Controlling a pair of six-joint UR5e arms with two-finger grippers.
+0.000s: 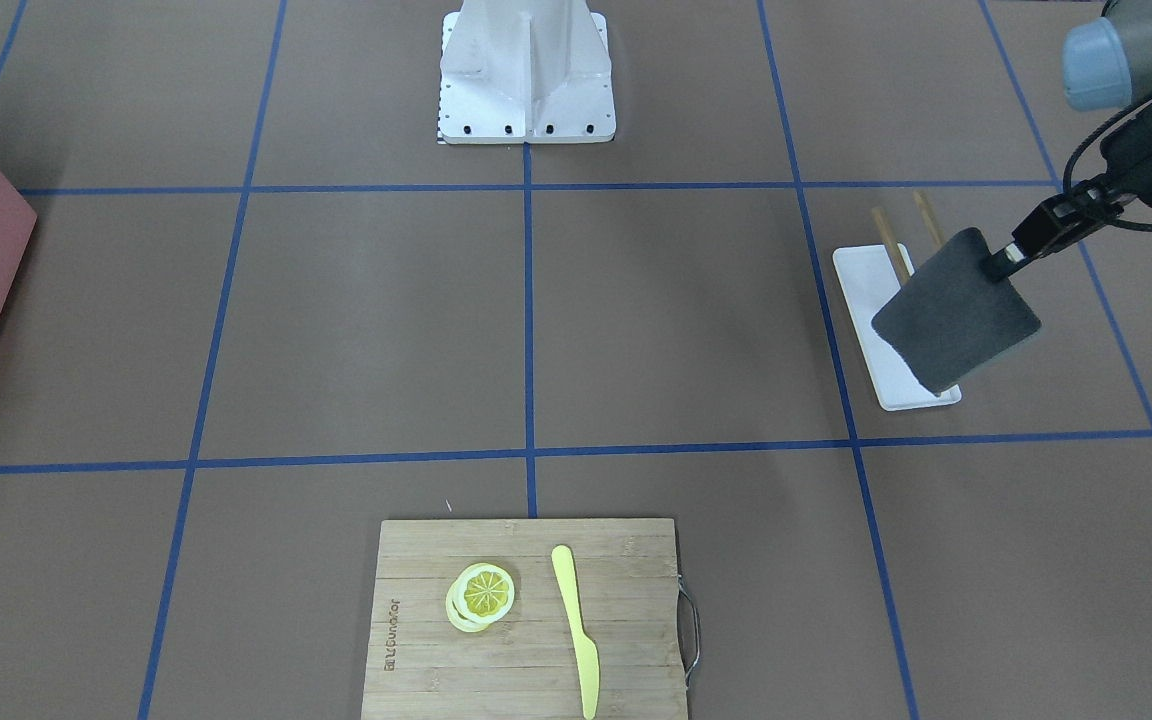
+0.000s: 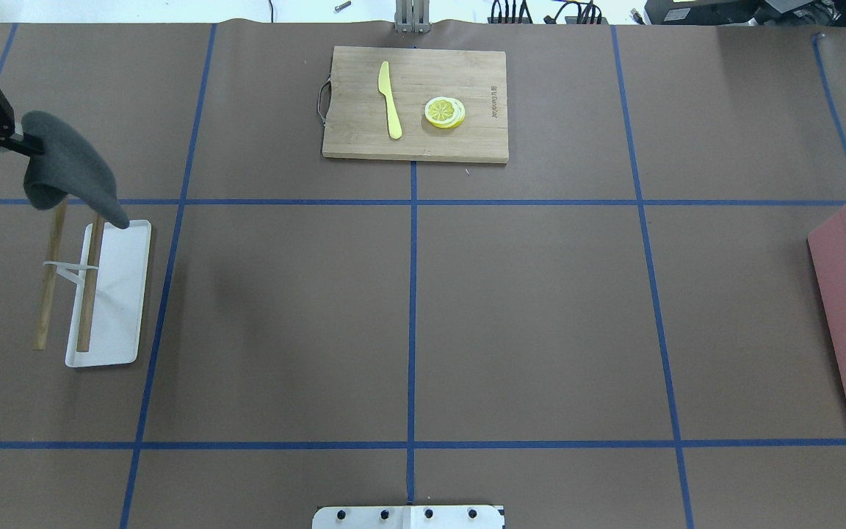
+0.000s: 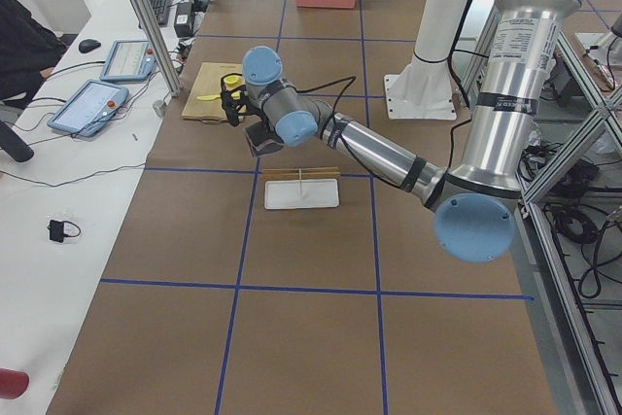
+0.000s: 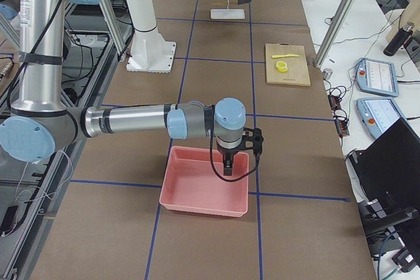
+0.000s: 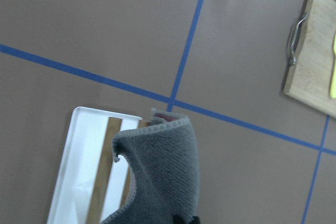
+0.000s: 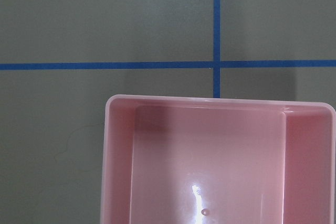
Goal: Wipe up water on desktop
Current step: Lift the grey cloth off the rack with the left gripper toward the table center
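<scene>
The brown bench, gridded with blue tape, filled the overhead view. A pink bin sat at its right edge. In the exterior right view the right pincer hung over that bin; it was spread wide. A bamboo board lay at top centre. A white tray lay at the left, with two wooden sticks along its left side. Above the tray's upper end the left pincer pinched a grey cloth, which hung clear of the bench. On the board lay a yellow knife and lemon slices, apart.
</scene>
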